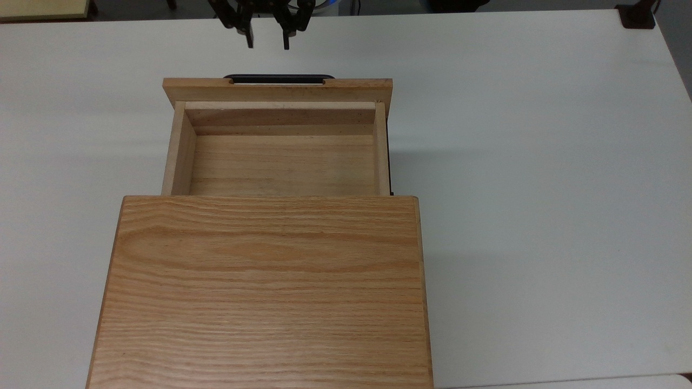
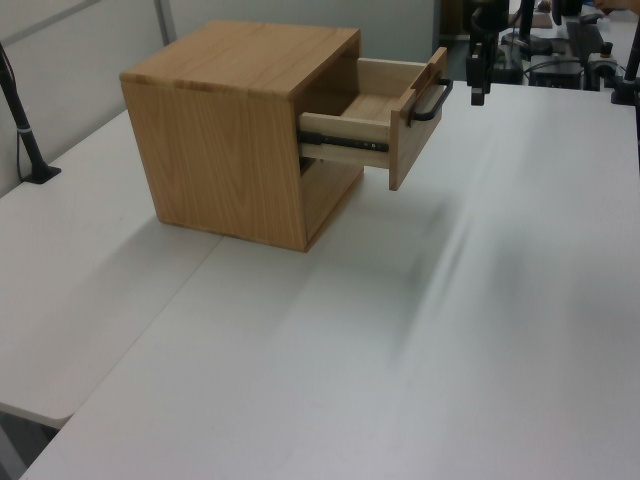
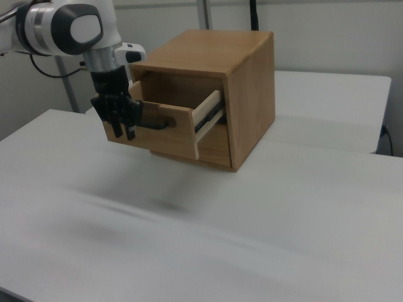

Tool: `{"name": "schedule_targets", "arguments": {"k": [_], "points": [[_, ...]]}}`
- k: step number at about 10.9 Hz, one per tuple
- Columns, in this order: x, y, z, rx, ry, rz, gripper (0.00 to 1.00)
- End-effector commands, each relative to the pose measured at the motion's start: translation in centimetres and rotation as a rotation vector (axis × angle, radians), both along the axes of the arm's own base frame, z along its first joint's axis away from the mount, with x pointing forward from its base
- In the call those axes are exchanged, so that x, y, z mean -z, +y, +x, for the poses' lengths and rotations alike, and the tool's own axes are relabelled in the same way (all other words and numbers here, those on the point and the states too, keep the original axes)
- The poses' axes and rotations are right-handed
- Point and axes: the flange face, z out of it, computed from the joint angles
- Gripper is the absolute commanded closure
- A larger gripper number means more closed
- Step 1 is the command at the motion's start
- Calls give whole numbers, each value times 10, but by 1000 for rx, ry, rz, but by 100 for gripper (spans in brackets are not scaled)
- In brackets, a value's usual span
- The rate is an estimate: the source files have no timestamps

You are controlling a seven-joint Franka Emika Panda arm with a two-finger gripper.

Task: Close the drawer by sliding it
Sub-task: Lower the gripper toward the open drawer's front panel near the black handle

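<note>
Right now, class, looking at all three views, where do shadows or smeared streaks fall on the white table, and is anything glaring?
Top view: a soft shadow lies on the table to the top view's right of the drawer; no harsh glare. Left view: faint grey streaks smear the table below the drawer's black handle. Right view: a blurred dark patch sits beneath the hand and drawer front.
</note>
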Motion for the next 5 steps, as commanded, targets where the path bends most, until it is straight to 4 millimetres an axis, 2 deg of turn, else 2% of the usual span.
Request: {"name": "schedule_targets", "arguments": {"k": [1, 5], "points": [[-3, -5, 11, -15, -48, 56, 100], [20, 0, 21, -44, -11, 50, 100]]}}
